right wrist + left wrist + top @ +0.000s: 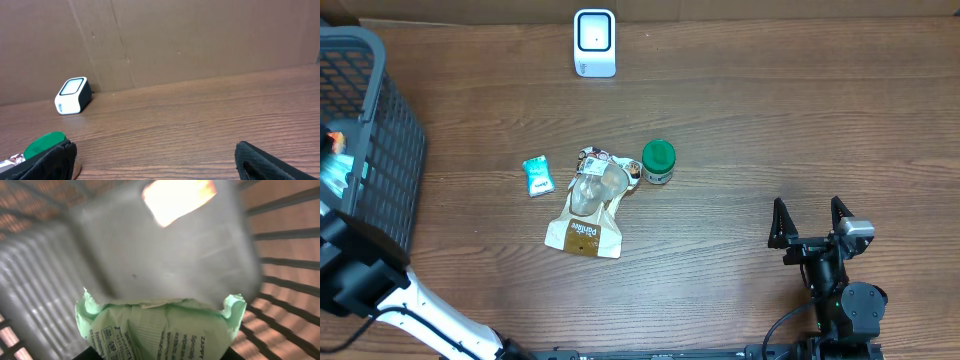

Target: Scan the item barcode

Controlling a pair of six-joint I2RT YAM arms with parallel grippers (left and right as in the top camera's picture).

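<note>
In the left wrist view a pale green wipes packet (160, 330) with printed text fills the space between my left gripper's (160, 352) dark fingers, which press on it from both sides. It hangs inside the black wire basket (380, 150), above its blurred grey floor (165, 255). The overhead view shows only the left arm (355, 275) reaching into the basket. The white barcode scanner (594, 42) stands at the table's far edge. My right gripper (810, 222) rests open at the front right with nothing in it, and its fingers (55, 157) frame bare wood.
On the table's middle lie a small teal packet (538, 176), a brown pouch (590, 215) and a green-lidded jar (658, 161). A cardboard wall (200, 40) backs the table behind the scanner (72, 95). Basket wires (285, 235) surround the left gripper.
</note>
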